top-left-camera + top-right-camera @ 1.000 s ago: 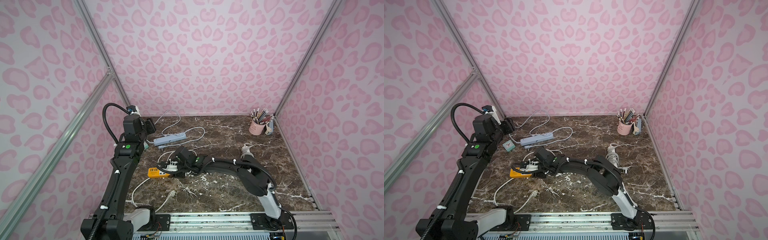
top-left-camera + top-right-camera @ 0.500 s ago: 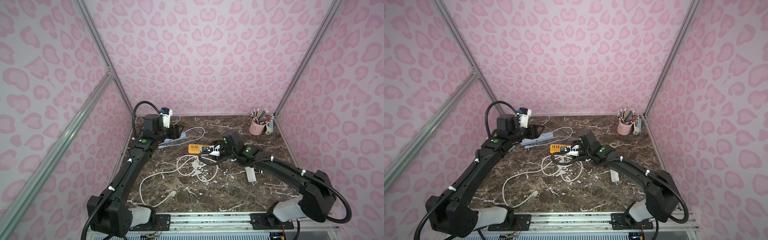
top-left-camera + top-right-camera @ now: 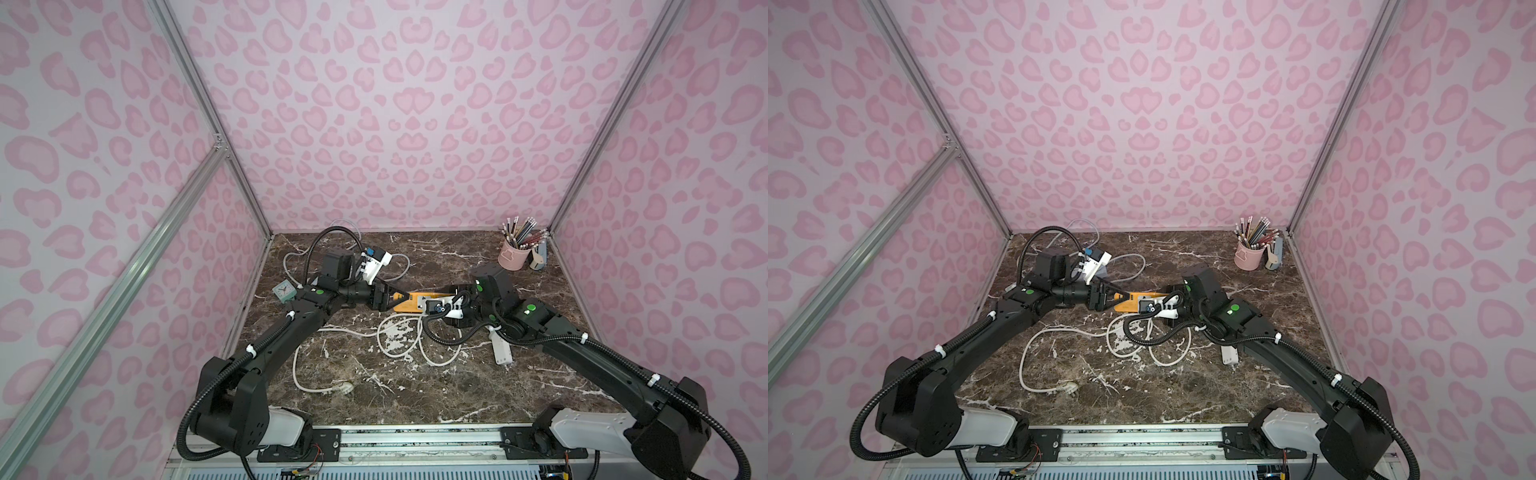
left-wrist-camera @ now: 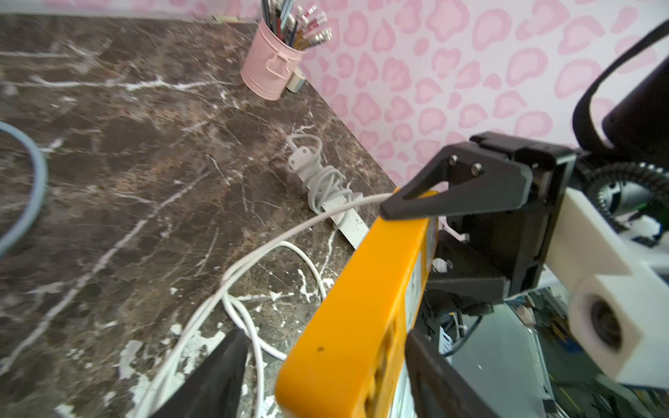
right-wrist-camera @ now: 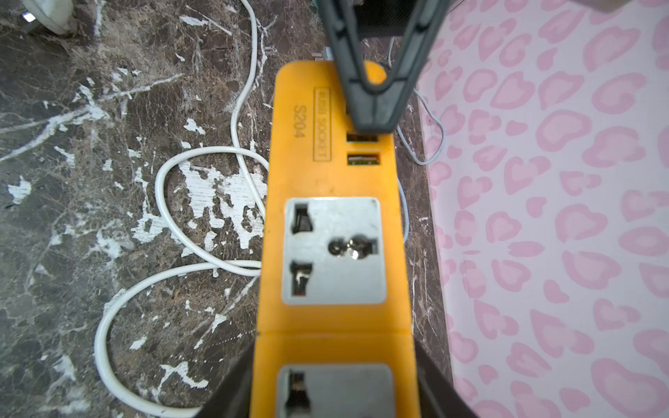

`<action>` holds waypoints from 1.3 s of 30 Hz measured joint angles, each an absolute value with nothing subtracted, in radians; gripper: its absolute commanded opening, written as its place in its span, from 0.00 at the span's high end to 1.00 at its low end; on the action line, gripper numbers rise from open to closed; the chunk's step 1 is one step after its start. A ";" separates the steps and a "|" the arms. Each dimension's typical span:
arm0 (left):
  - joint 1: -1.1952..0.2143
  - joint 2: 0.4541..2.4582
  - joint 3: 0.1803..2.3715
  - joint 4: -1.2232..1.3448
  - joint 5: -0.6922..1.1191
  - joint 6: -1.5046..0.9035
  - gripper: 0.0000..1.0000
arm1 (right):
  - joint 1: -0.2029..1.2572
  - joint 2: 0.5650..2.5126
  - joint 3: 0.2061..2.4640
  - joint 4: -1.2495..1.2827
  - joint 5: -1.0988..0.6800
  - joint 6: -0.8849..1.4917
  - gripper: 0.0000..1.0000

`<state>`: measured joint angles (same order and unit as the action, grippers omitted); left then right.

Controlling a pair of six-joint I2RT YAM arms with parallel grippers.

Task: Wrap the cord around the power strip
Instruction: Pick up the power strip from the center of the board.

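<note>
The orange power strip (image 3: pixel 415 301) (image 3: pixel 1133 303) hangs level above the middle of the table. My right gripper (image 3: pixel 436 300) (image 5: pixel 333 380) is shut on it, one finger pressed on each long side. My left gripper (image 3: pixel 399 297) (image 4: pixel 322 340) straddles the strip's other end (image 4: pixel 362 307). It is open: one finger lies on the socket face (image 5: pixel 336 253) by the USB ports, and the other stands clear of the back. The white cord (image 3: pixel 399 336) (image 4: pixel 253 260) (image 5: pixel 163 173) drops from the strip into loose loops on the table. Its plug (image 3: pixel 345 387) (image 3: pixel 1071 388) lies near the front.
A white strip (image 3: pixel 500 349) (image 4: pixel 322 184) with its cord wound round it lies under the right arm. A grey cord (image 3: pixel 399 266) loops behind the left arm, and a small clock (image 3: pixel 284 289) sits by the left wall. A pink pencil cup (image 3: pixel 512 257) (image 4: pixel 271 68) stands back right.
The right gripper has carried the orange strip from the front left of the table up to the middle. The left arm has swung in from the left wall to the strip's free end.
</note>
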<state>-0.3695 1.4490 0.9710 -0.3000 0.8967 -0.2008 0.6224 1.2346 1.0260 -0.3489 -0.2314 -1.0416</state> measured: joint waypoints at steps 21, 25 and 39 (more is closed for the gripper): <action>-0.400 1.522 0.995 -0.272 1.081 -0.212 0.97 | 0.594 1.237 0.960 -0.253 -0.242 -1.094 0.40; -0.372 1.501 0.990 -0.179 1.032 -0.263 0.97 | 0.559 1.222 0.954 -0.158 -0.197 -0.944 0.33; -0.344 1.377 0.945 0.443 0.776 -0.772 0.97 | 0.336 1.353 1.095 0.046 -0.086 0.031 0.39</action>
